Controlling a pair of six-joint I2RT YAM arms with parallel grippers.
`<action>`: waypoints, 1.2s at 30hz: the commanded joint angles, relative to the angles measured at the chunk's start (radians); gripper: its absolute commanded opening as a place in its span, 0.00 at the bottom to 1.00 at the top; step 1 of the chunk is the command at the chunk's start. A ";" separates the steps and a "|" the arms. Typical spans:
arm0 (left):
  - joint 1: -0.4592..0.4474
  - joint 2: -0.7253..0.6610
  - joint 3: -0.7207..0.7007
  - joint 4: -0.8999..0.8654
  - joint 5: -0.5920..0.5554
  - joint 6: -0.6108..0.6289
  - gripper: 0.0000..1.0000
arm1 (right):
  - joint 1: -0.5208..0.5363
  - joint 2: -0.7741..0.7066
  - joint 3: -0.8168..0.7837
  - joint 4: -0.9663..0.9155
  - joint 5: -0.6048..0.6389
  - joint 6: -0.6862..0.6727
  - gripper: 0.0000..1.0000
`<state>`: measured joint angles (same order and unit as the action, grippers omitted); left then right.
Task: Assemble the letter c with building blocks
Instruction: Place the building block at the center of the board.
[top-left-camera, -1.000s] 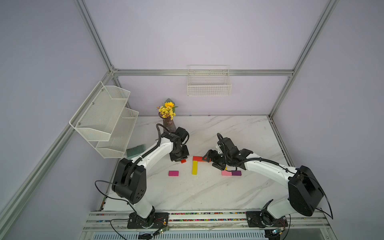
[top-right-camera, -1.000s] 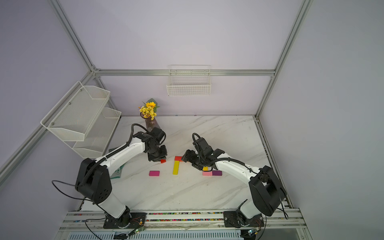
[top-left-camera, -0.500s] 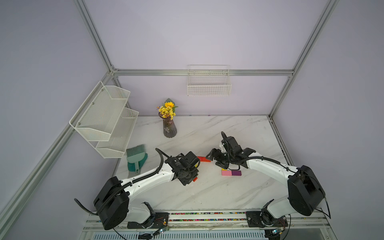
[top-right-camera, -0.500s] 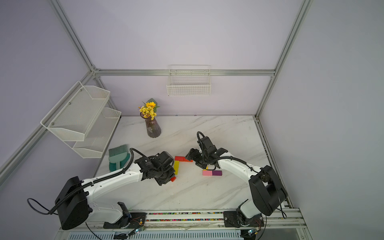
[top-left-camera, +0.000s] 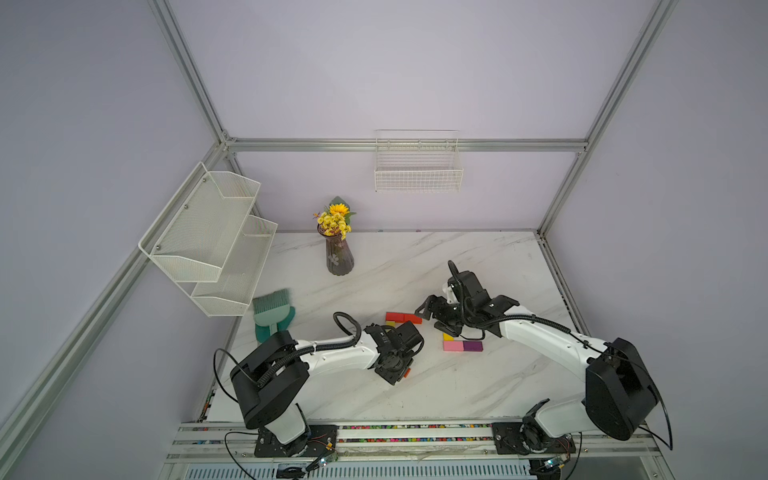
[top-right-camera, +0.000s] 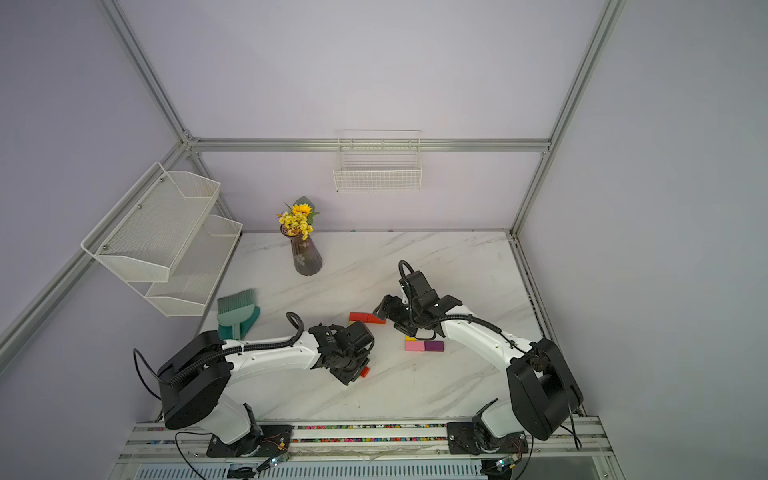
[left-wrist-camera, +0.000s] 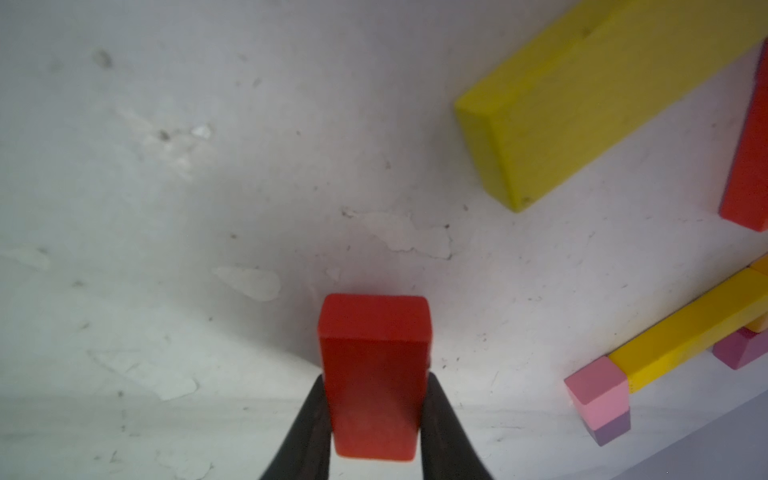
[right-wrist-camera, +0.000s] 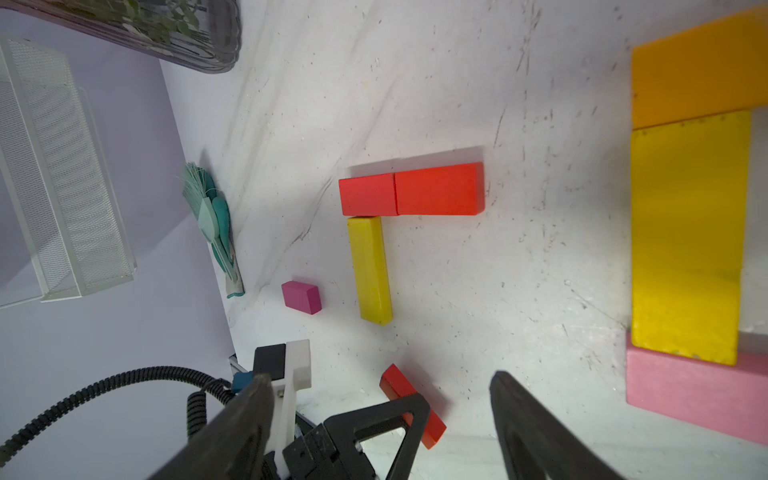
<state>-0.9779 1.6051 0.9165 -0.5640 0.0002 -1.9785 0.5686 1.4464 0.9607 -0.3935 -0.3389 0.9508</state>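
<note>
While my left fingers (left-wrist-camera: 307, 436) are clamped on the long sides of a red block (left-wrist-camera: 374, 374), I hold it low over the white marble surface (left-wrist-camera: 166, 208), with its free end pointing away from my wrist. I cannot tell whether that end touches the surface. The held piece is just off the free end of the lemon-yellow block (right-wrist-camera: 370, 270), close to it but apart.

The lemon-yellow block lies flat. Its other end butts against a second red block (right-wrist-camera: 368, 195), which sits end to end with an orange-red block (right-wrist-camera: 438, 189), so the three make a corner. In both top views my left wrist hides nearly all of the lemon-yellow block.

A magenta block (right-wrist-camera: 301, 297) lies beside the lemon-yellow block near its free end, not touching it, on the side toward the teal brush (top-left-camera: 272, 309).

My right fingers (right-wrist-camera: 536, 432) are apart and hold nothing. They hover at the outer end of the orange-red block, on the side of the lemon-yellow block away from the magenta block.

Farther out on that same side, a light pink block (top-left-camera: 453, 345) and a purple block (top-left-camera: 473, 345) lie touching, end to end. A second yellow block (right-wrist-camera: 685, 232) runs from the light pink block to an orange block (right-wrist-camera: 698, 70), roughly parallel to the lemon-yellow block and well apart from it.
</note>
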 joint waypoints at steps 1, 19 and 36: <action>-0.004 0.006 -0.016 0.058 -0.014 -0.056 0.30 | -0.006 -0.021 -0.013 -0.027 -0.008 -0.016 0.84; 0.032 -0.333 -0.125 0.122 -0.133 0.014 0.79 | 0.039 -0.107 -0.016 -0.078 0.011 0.052 0.84; 0.586 -0.522 -0.069 -0.248 0.168 0.894 0.93 | 0.456 0.034 -0.096 0.079 0.309 0.389 0.83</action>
<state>-0.4244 1.0595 0.8066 -0.7258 0.0818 -1.3140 0.9985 1.4723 0.8791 -0.3569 -0.1101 1.2442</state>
